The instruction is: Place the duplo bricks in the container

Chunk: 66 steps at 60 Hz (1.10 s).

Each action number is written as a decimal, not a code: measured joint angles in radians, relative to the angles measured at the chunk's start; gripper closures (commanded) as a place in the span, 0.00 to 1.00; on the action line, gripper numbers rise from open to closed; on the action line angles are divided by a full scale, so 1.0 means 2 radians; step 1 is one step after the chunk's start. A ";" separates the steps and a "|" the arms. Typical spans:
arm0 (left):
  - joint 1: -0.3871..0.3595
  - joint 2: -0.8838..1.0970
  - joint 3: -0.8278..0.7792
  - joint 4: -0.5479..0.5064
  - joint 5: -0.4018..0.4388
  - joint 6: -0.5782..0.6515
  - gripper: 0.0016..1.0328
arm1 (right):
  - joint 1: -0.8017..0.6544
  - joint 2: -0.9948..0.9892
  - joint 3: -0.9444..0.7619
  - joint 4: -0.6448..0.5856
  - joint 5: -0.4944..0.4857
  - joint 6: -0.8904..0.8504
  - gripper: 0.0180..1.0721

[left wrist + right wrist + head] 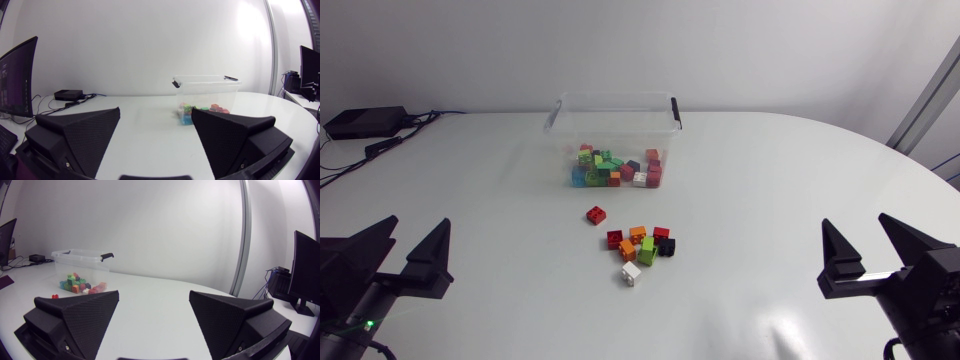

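A clear plastic container (560,112) with black clips stands at the back middle of the table, holding several coloured duplo bricks (615,168). In front of it a lone red brick (596,214) lies on the table, and a loose cluster of bricks (644,246) lies nearer, with a white brick (631,272) at its front. My left gripper (412,247) rests open at the near left, empty. My right gripper (868,245) rests open at the near right, empty. The left wrist view shows the container (206,89) ahead of its gripper (156,120). The right wrist view shows the container (80,257) far ahead beside its gripper (154,302).
A black box with cables (365,122) sits at the table's back left corner. White tabletop (770,200) lies between the bricks and each gripper.
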 measured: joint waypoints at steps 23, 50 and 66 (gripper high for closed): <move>-0.006 0.000 0.000 0.000 0.000 0.000 0.04 | 0.003 0.000 0.000 0.000 0.000 0.000 0.04; -0.055 0.151 0.117 0.006 0.000 0.000 0.05 | 0.016 0.088 0.055 0.025 -0.012 -0.004 0.05; -0.099 0.350 0.207 0.004 -0.009 0.000 0.07 | 0.036 0.274 0.165 0.028 -0.019 -0.004 0.05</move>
